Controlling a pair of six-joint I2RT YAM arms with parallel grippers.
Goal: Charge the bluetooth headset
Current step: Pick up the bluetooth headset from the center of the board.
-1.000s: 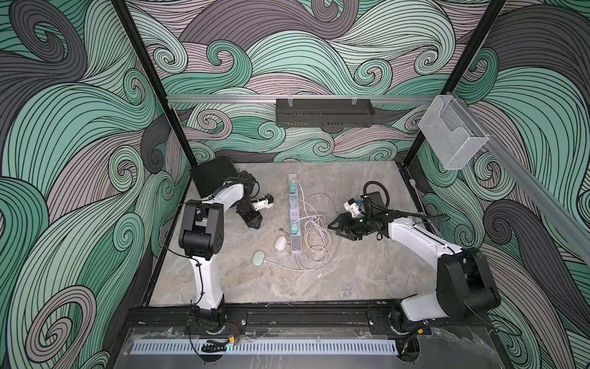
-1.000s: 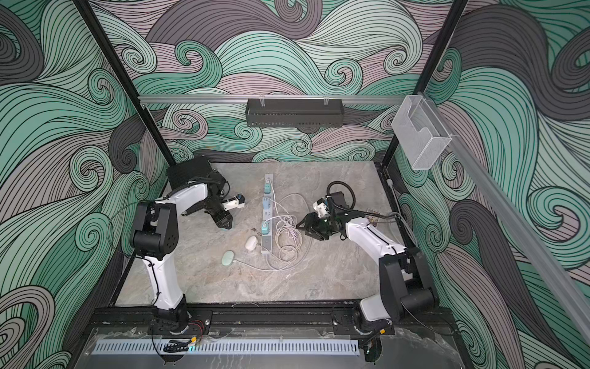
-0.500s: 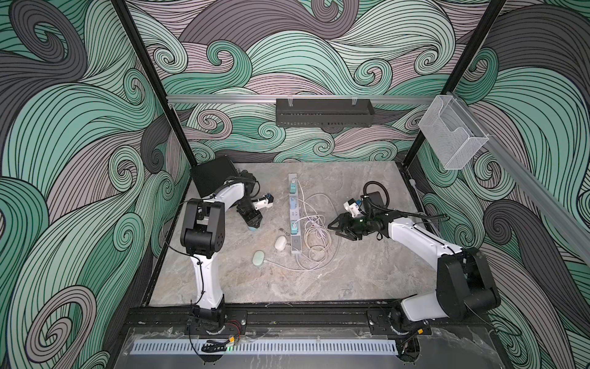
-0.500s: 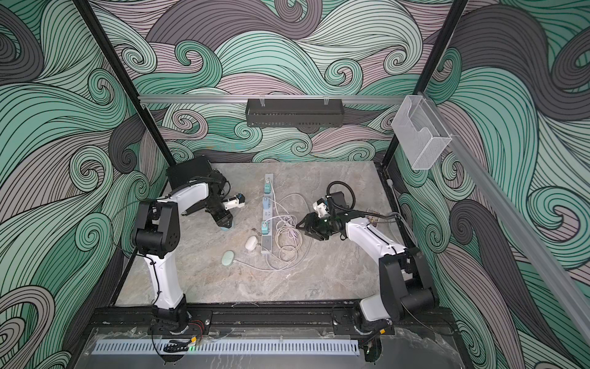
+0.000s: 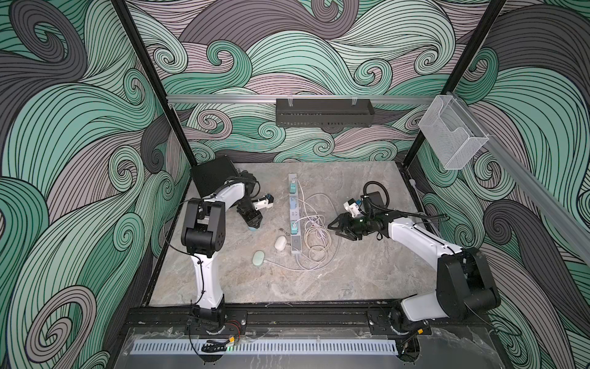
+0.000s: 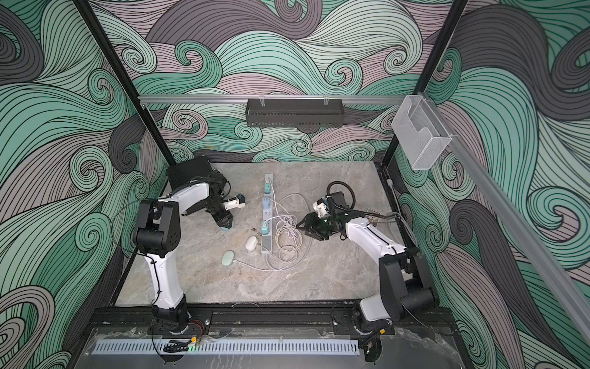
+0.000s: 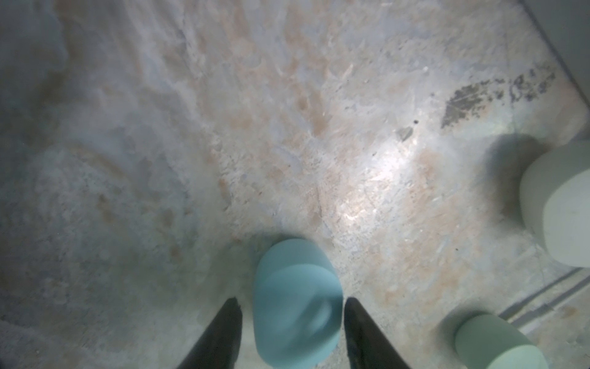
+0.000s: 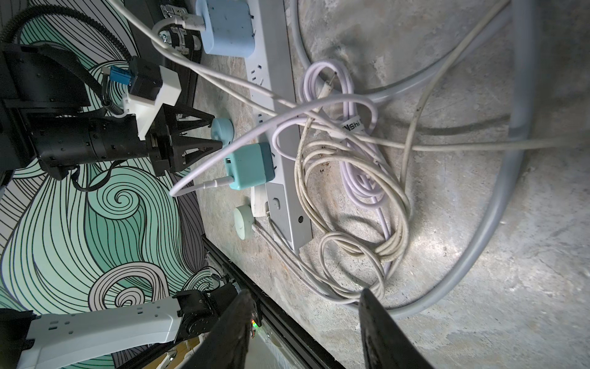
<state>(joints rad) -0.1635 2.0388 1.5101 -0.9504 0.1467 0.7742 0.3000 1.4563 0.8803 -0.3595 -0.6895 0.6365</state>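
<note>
Left gripper (image 7: 292, 300): jaws astride blue case (image 7: 297, 287); clamped or not, we cannot tell.
Right gripper (image 8: 305, 291): we see it agape, empty, by cables (image 8: 351, 191).

Walls (image 5: 319, 48) are patterned in green, mauve and grey swirls; the table (image 5: 351, 271) is marbled beige-grey, the headset case (image 7: 297, 303) coloured light blue.

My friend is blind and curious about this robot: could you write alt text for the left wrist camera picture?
A rounded blue headset case lies on a marbled table between the two black fingertips of the left gripper. It is blurred, so a grip cannot be confirmed. A white case and a pale green case show at the picture's edges.
</note>
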